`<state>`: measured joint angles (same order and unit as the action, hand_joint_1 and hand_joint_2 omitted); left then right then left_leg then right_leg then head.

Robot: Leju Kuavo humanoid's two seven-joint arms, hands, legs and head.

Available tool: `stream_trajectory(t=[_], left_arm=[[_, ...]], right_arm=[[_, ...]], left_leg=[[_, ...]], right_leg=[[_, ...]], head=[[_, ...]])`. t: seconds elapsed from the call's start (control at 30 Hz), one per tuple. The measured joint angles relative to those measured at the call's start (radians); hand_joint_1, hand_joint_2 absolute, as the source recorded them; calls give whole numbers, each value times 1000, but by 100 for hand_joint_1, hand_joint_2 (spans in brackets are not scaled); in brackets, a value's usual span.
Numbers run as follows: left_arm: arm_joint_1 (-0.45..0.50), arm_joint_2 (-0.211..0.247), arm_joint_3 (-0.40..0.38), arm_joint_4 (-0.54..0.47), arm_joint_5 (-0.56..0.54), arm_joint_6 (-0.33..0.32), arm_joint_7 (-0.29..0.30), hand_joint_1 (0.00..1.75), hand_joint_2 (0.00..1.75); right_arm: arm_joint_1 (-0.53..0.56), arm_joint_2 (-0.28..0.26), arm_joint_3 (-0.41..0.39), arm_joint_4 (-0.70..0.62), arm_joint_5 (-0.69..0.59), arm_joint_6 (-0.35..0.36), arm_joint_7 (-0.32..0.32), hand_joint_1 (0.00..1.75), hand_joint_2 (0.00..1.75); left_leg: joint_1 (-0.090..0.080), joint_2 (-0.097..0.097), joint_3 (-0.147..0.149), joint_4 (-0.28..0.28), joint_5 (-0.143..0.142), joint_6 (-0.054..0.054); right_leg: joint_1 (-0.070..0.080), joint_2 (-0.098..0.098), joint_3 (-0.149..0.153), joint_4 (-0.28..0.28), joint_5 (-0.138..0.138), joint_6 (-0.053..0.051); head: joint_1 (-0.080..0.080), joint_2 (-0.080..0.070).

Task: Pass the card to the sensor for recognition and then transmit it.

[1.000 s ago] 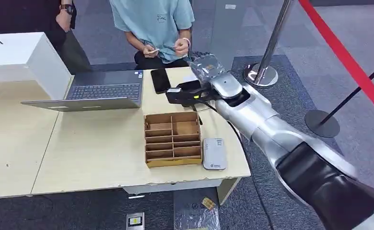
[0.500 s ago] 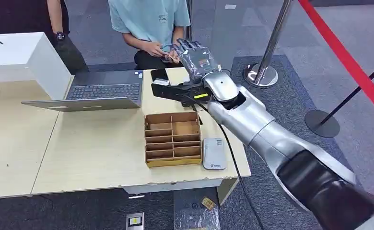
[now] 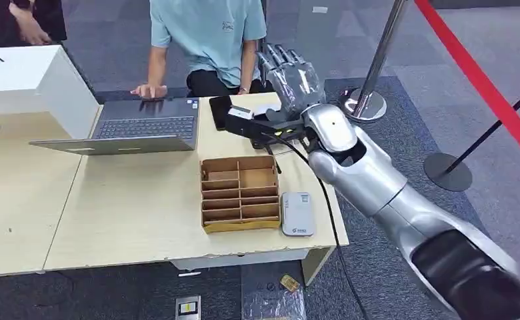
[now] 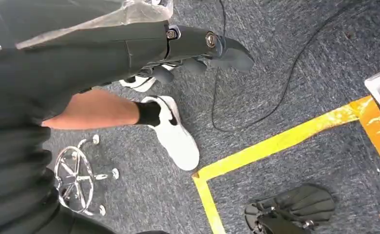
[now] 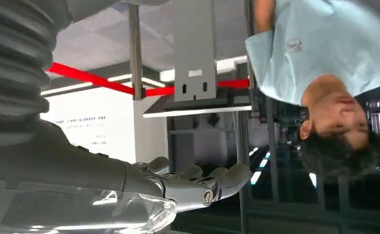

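Grey carpet (image 3: 497, 80) lies beyond the raised right hand (image 3: 291, 77), crossed by a red barrier belt (image 3: 484, 87) on chrome posts (image 3: 377, 67)

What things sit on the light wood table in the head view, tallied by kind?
Laptop: 1
Black phone: 1
Cardboard divider box: 1
Grey card reader: 1
Total: 4

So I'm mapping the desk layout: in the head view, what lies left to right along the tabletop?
White box → laptop → cardboard divider tray → grey card reader.
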<state>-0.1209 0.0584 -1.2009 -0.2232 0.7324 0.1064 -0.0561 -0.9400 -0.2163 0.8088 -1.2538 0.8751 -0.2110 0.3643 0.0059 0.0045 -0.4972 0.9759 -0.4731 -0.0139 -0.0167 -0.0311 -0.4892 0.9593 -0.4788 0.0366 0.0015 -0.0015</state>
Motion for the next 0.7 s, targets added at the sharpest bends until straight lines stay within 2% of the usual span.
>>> stream_trajectory(t=[0.3,0.5,0.53,0.57,0.6,0.63,0.67,0.7], left_arm=[[0,-3,0,0,-11,18,-40,0,175],[-12,-5,0,0,-9,34,-52,0,175],[-18,-5,0,0,-6,39,-55,0,175],[-23,-5,0,0,-4,40,-58,0,175],[-29,-4,0,0,-1,44,-59,0,175],[-35,-4,1,0,4,48,-60,0,175],[-41,-4,2,0,9,49,-64,0,175],[-46,-4,3,0,11,49,-66,0,175]], right_arm=[[57,-74,-41,-125,14,13,11,0,175],[70,-88,-58,-163,17,10,7,0,175],[70,-88,-58,-166,17,10,5,16,175],[70,-88,-59,-168,16,10,4,148,175],[70,-87,-59,-169,13,10,-1,148,175],[70,-86,-59,-168,4,10,-8,173,175],[70,-86,-59,-168,0,9,-10,164,175],[70,-84,-59,-168,-5,9,-11,164,175]], left_leg=[[0,0,0,0,0,0],[0,0,0,0,0,0],[0,0,0,0,0,0],[0,0,0,0,0,0],[0,0,0,0,0,0],[0,0,0,0,0,0],[0,0,0,0,0,0],[0,0,0,0,0,0]], right_leg=[[0,0,0,0,0,0],[0,0,0,0,0,0],[0,0,0,0,0,0],[0,0,0,0,0,0],[0,0,0,0,0,0],[0,0,1,1,0,0],[0,0,1,1,0,0],[0,0,1,1,0,0]], head=[[0,0],[0,0],[0,0],[0,0],[0,0],[0,0],[0,0],[0,0]])
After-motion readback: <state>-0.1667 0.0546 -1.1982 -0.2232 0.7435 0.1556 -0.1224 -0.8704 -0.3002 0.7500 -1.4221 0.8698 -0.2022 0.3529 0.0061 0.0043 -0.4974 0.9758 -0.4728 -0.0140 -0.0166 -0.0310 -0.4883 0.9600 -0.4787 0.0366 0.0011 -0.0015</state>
